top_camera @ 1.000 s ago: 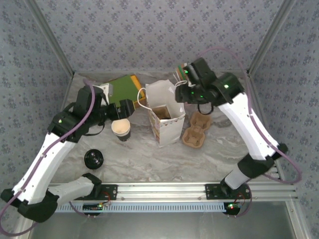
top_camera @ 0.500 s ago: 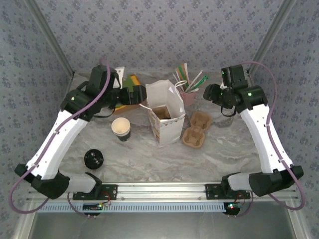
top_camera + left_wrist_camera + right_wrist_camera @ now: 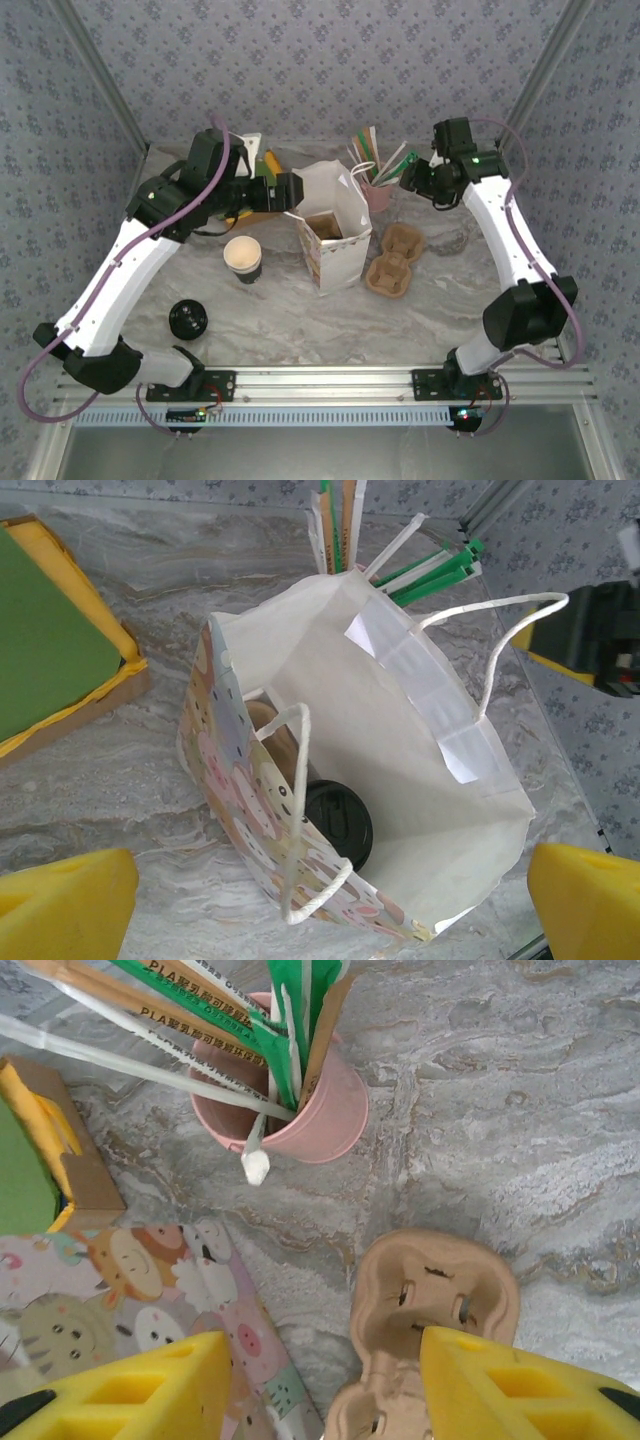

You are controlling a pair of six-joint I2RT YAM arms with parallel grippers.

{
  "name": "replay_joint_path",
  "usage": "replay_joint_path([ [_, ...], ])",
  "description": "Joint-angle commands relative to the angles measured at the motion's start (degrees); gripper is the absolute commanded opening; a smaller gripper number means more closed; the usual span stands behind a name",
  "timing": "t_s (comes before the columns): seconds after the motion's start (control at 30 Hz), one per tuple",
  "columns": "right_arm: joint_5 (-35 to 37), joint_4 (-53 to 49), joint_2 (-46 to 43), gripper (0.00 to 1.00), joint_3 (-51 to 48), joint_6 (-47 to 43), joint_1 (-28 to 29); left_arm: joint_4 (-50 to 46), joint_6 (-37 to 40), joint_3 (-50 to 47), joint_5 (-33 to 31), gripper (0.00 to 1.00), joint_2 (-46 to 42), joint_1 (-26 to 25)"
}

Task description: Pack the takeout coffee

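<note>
The takeout coffee [image 3: 338,823], a dark cup with a round black lid, stands inside the open white paper bag [image 3: 400,750] against its patterned side. My left gripper [image 3: 325,910] hovers above the bag's mouth, open and holding nothing. From above, the left gripper [image 3: 290,190] sits at the upper left edge of the bag [image 3: 335,235]. My right gripper [image 3: 412,178] is to the bag's upper right, beside the pink cup. In its wrist view the right gripper [image 3: 325,1390] is open with nothing between its yellow fingers, over the marble between the bag and the carrier.
A lidless brown-sleeved cup [image 3: 243,258] stands left of the bag, and a loose black lid [image 3: 188,318] lies nearer the front. A pulp cup carrier [image 3: 395,262] lies right of the bag. A pink cup of straws [image 3: 310,1120] and a green-and-yellow box [image 3: 262,175] stand behind.
My right gripper pulled away from above the bag to the right, then came back beside the pink cup. My left gripper rose from the lidless cup and moved right to the bag's edge.
</note>
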Motion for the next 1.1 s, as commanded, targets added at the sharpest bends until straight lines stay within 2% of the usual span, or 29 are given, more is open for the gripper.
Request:
replay_joint_path([
  [0.0, 0.65, 1.19, 1.98, 0.53, 3.21, -2.3, -0.52, -1.1, 0.8, 1.71, -1.16, 0.99, -0.29, -0.71],
  [0.37, -2.82, 2.75, 9.8, 0.45, 8.11, -2.69, -1.06, -0.94, 1.15, 1.77, -2.44, 1.0, 0.68, -0.66],
  [0.6, -5.05, 2.22, 14.88, 0.45, 12.31, -1.81, 0.48, -1.25, 0.89, 1.8, -3.31, 1.0, 0.69, -0.7],
  [0.9, -5.02, 2.16, 17.23, 0.44, 10.71, -1.79, 1.31, -1.73, 0.54, 1.0, -4.37, 1.0, -0.13, -0.71],
  [1.07, -5.16, 2.23, 18.46, 0.39, 11.67, -1.97, 1.49, -1.65, 0.58, 0.71, -4.63, 1.0, -0.54, -0.65],
])
